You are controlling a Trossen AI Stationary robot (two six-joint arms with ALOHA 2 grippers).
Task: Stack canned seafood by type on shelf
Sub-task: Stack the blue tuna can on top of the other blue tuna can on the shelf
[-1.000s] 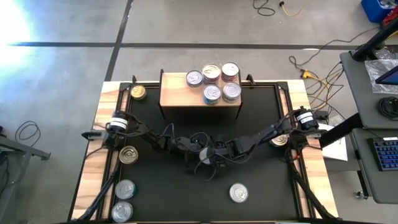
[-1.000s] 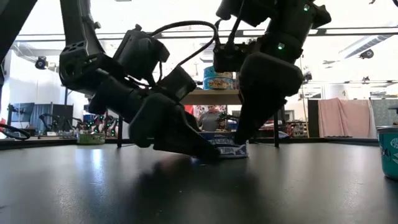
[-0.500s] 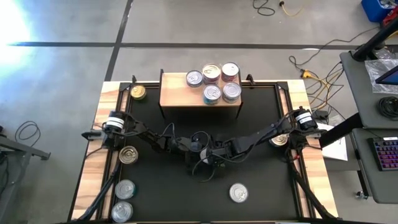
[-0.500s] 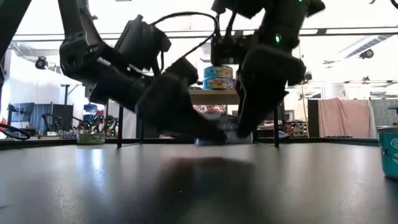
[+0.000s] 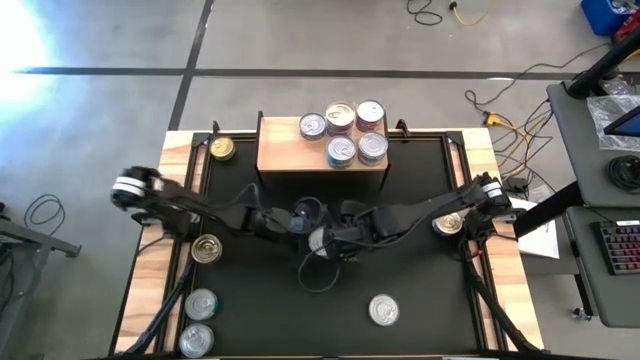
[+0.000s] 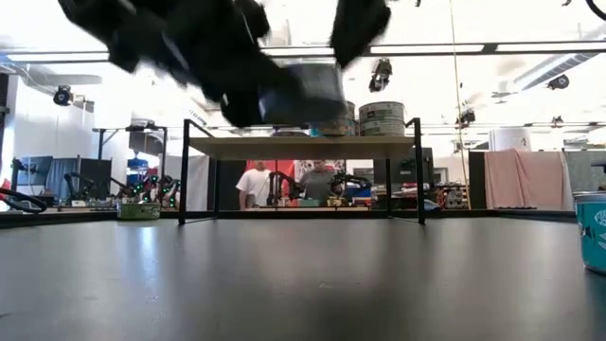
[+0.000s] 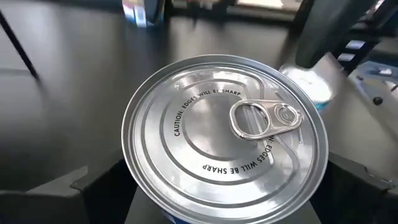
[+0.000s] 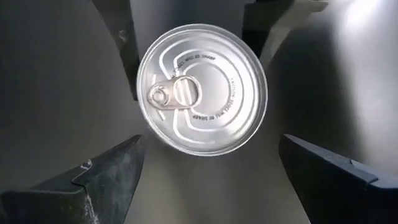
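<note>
Lifted off the desk point(image 5: 452, 290) since a second ago: silver-lidded can point(image 7: 225, 140) grasped by left hand point(image 5: 312, 238), right hand point(image 5: 340, 240) released.

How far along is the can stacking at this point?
Done: five cans sit on the shelf. In hand: the left gripper holds a silver can above the mat, with the open right gripper beside it. Left: six loose cans around the table.
</note>
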